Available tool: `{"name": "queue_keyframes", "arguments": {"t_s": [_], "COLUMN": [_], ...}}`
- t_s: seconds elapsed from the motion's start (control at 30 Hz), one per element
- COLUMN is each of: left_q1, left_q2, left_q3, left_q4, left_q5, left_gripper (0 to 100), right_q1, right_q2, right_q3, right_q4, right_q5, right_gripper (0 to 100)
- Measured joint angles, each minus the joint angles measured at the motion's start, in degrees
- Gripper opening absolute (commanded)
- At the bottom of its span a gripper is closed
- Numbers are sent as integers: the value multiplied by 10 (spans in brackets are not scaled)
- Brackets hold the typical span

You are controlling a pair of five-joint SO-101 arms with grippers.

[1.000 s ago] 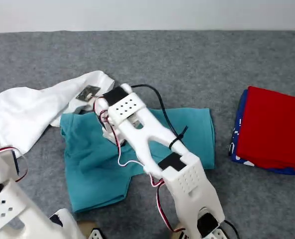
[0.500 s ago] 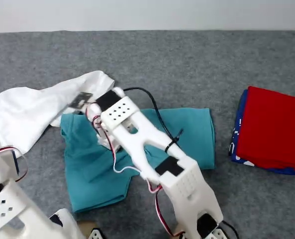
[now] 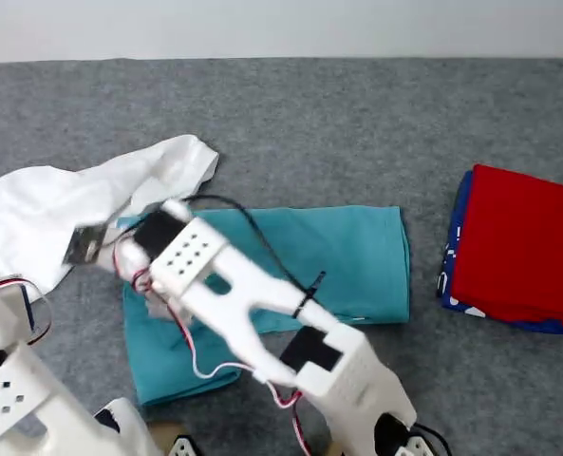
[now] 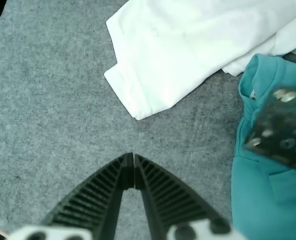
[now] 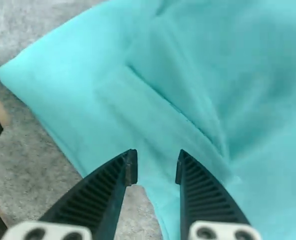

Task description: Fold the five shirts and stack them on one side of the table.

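On the grey table [image 3: 357, 123], the teal shirt [image 3: 357, 249] is lying flat, the white shirt [image 3: 44, 214] crumpled just beside it, the folded red shirt [image 3: 523, 242] well apart, the right claw [image 5: 155, 167] hovering spread over the teal edge, the left claw [image 4: 133, 165] pressed together nearby.

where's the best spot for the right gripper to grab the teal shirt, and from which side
Probably the free edge of the teal shirt, just below the open right gripper. The cloth lies flat and thin on the grey table, so come down from the bare-table side, slip one finger under the edge and pinch.
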Motion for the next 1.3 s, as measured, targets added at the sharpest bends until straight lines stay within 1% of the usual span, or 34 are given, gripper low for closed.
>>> {"name": "queue_keyframes", "arguments": {"t_s": [0.23, 0.33, 0.53, 0.83, 1.07, 1.2, 1.23, 1.3], "left_q1": [0, 0, 0, 0, 0, 0, 0, 0], "left_q2": [0, 0, 0, 0, 0, 0, 0, 0], "left_q3": [0, 0, 0, 0, 0, 0, 0, 0], "left_q4": [0, 0, 0, 0, 0, 0, 0, 0], "left_q5": [0, 0, 0, 0, 0, 0, 0, 0], "left_gripper": [5, 5, 5, 5, 5, 5, 5, 5], "right_q1": [-36, -40, -40, -40, -40, -28, -24, -18], "right_q2": [50, 69, 86, 104, 104, 104, 104, 104], "right_q3": [0, 0, 0, -2, -105, -165, -171, -172], "right_q4": [-37, -56, -72, -85, -44, -23, -22, -11], "right_q5": [0, 0, 0, 0, 0, 1, 1, 1], "right_gripper": [139, 136, 8, 9, 9, 12, 20, 76]}}
